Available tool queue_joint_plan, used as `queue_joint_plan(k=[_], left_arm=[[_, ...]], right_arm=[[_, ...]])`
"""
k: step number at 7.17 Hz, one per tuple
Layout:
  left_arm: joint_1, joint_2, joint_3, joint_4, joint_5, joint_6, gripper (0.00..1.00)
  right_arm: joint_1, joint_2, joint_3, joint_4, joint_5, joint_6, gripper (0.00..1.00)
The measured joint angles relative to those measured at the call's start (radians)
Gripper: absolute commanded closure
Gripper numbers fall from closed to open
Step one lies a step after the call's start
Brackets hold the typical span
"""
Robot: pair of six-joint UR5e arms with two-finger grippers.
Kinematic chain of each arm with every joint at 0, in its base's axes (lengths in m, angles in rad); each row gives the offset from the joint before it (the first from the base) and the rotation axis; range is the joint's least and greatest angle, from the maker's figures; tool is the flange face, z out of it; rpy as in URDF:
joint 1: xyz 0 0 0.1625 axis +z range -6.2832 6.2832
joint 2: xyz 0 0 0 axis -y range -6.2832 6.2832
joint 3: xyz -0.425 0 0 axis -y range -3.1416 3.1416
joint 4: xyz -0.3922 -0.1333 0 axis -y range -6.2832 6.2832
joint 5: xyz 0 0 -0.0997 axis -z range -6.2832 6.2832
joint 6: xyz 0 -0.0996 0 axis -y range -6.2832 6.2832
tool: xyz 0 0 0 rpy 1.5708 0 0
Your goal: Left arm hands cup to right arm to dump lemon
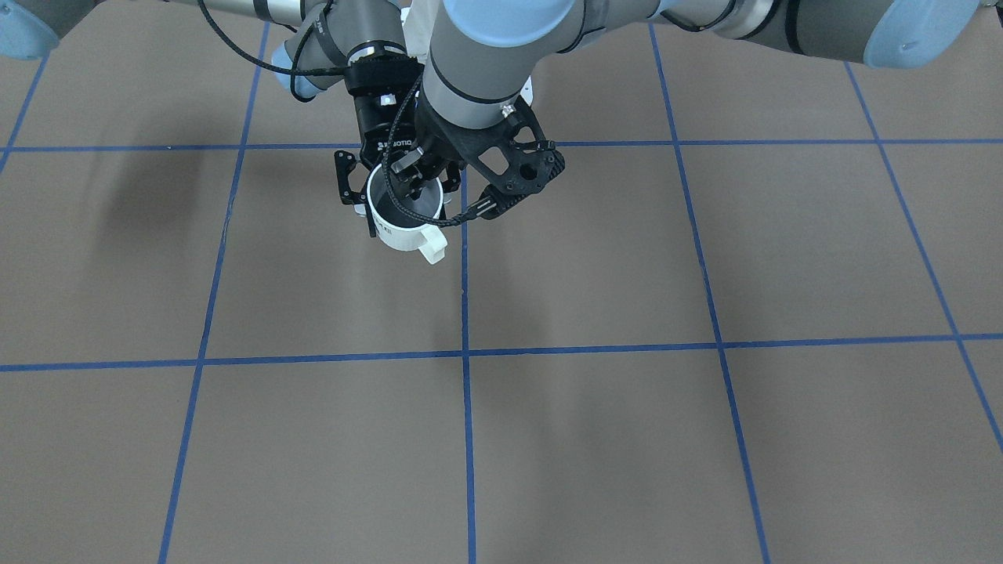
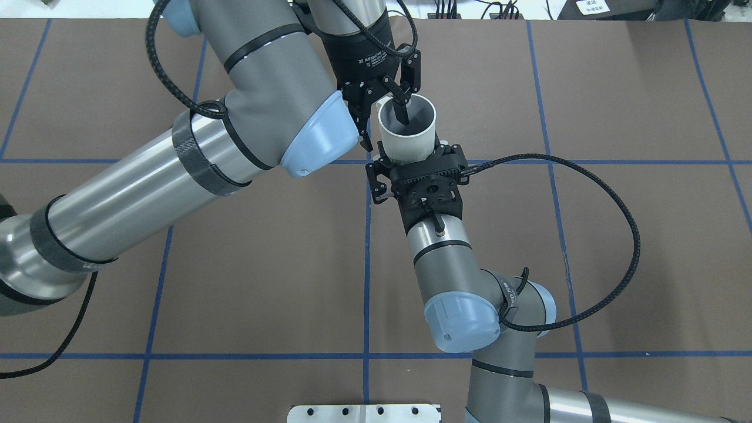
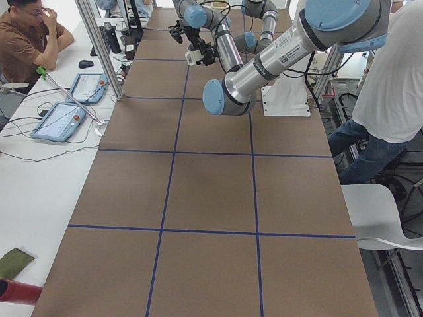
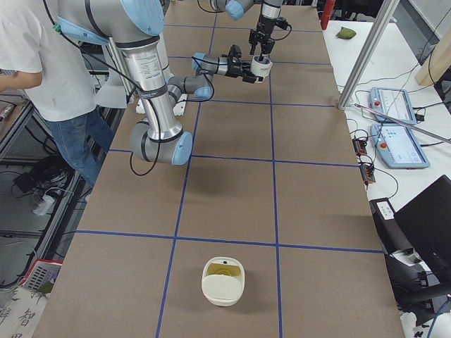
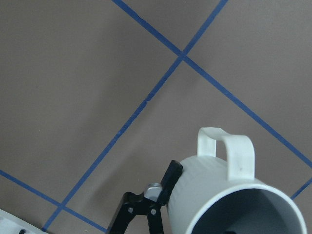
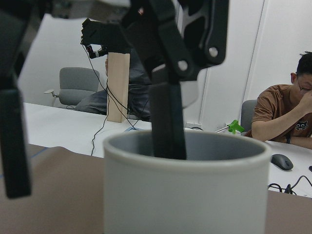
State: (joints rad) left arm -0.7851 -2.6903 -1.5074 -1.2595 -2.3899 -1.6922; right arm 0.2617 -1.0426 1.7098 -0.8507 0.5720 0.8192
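Observation:
The white cup (image 2: 406, 144) hangs above the table between both arms, its handle (image 1: 431, 249) pointing away from the robot. My right gripper (image 2: 411, 157) reaches in level and is shut on the cup's lower body, one thin finger (image 1: 370, 223) lying along its side. My left gripper (image 2: 385, 128) comes down from above and stands open. One of its fingers (image 6: 168, 122) hangs inside the cup near the middle, and the other (image 6: 12, 141) is outside, clear of the wall. The lemon is hidden; the cup's grey inside shows only partly.
A white bowl (image 4: 223, 282) with something yellow-green in it stands far down the table on my right. A standing person (image 4: 42, 63) is beside the robot's base. A seated person (image 3: 26, 33) and tablets (image 3: 63, 119) are at the side bench.

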Motion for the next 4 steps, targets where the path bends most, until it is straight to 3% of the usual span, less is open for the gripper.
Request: queue_joint_plan(k=[4], left_arm=[[0.000,-0.003,0.001,0.001,0.000,-0.003,0.47]], right_arm=[[-0.007,0.000,0.007,0.001,-0.008,-0.003,0.94]])
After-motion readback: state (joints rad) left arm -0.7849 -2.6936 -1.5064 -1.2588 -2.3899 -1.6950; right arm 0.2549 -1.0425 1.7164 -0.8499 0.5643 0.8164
